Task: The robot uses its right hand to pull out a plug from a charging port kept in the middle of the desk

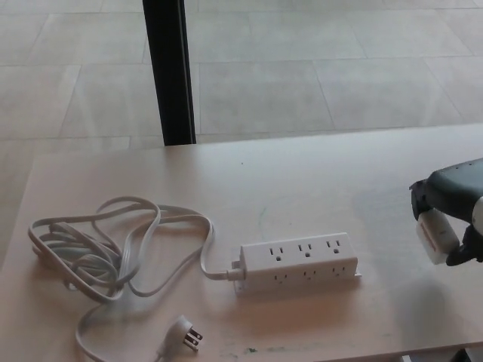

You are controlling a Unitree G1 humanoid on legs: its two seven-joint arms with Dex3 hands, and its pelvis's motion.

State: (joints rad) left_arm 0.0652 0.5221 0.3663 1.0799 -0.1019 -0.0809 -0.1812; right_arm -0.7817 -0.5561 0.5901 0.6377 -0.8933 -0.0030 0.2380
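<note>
Now plug (438,237) inside right robot hand (450,211).

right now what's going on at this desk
The robot's right hand is at the right edge of the desk, holding a small white plug clear of the white power strip. The strip lies near the middle of the desk with none of its visible outlets occupied. Its own cord lies in a loose tangle to the left, ending in a plug lying unplugged near the front edge. The left hand is not in view.
</note>
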